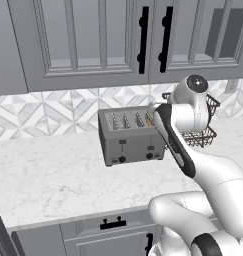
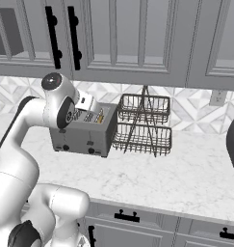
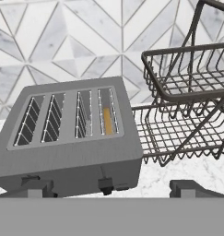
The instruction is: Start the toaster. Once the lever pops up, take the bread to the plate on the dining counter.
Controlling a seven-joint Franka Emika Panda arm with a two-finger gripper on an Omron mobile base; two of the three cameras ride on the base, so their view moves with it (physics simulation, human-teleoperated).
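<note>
Two pincer [image 3: 111, 188] fingers wide, empty.

White arm raised and bent forward, end effector [image 3: 111, 188] with fingers wide apart, empty.

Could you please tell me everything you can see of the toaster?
The toaster is a boxy matte-grey metal unit standing upright on the white marbled counter, near the patterned backsplash. Its top has four slots; a tan slice of bread sits low in the rightmost. The front carries two dark levers and two black knobs. A wire rack stands close on its right; whether they touch is unclear.
</note>
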